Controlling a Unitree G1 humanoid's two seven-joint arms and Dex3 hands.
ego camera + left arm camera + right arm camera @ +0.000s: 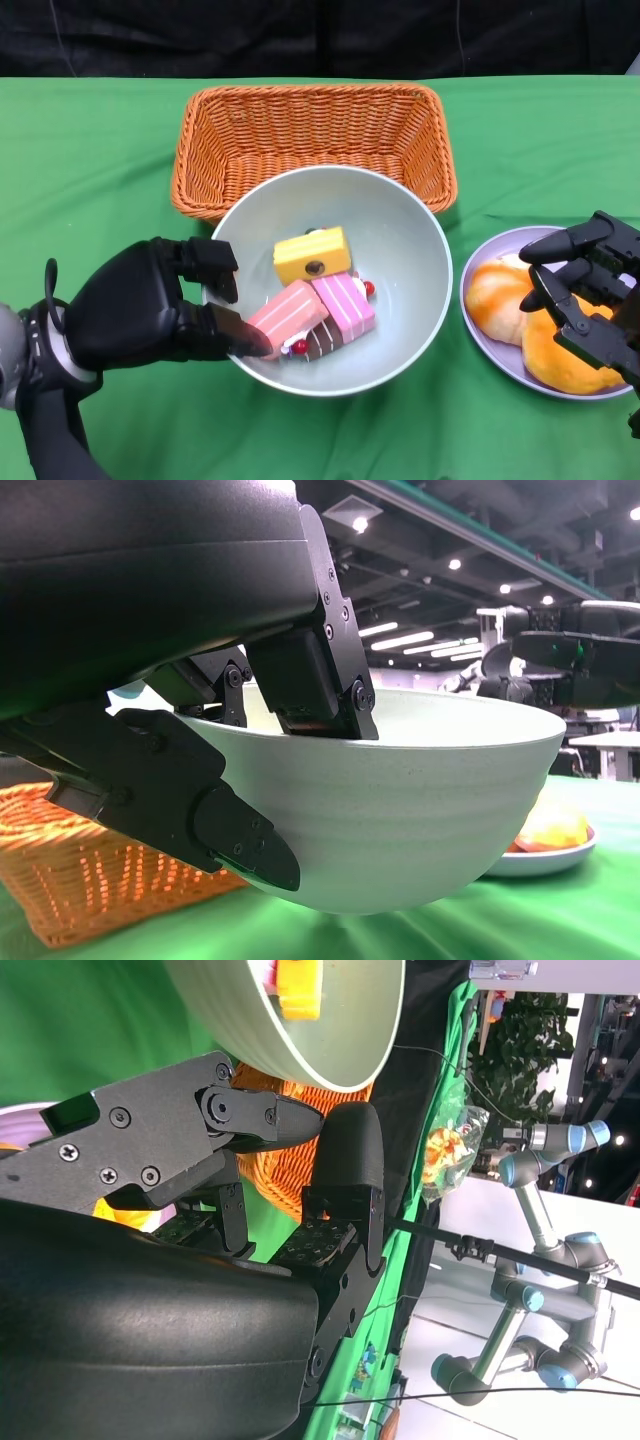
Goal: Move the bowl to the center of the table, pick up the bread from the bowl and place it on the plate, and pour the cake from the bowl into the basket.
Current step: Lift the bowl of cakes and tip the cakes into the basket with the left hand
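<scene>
Green cloth covering table (90, 180). Pale grey-green bowl (415, 250) sitting near table center, just in front of orange wicker basket (312, 125), far rim overlapping basket's near wall in head view. Left hand (150, 305) clamping bowl's left rim: two fingers hooked inside w/ thumb pressing outside wall, per left wrist view. Bowl looking raised off cloth at that side in left wrist view, so prob. being lifted or tipped; a judgement only.

Key relation for coming pour: basket lying straight beyond bowl, away from robot, long axis running left-right across table, open top facing up. Left hand nearer and already gripping bowl, so tipping far rim forward over basket's near wall looking like next move. Risk: cakes spilling short onto cloth if rim not clearing wall.

Holding cakes inside bowl: yellow cake (312, 255) toward back, two pink striped cake slices (315, 308) toward front left, next to left fingertips, plus a small choc. piece w/ red bits. No bread showing in bowl.

Lilac plate (480, 312) sitting right of bowl, just beside it, carrying two orange-yellow bread rolls (495, 295). Bread step looking done.

Right hand (585, 290) hovering over plate, fingers mostly closed, gripping nothing; whether touching bread, cannot tell.

Showing in right wrist view bkgd: other robot arms beyond table, not involved.
</scene>
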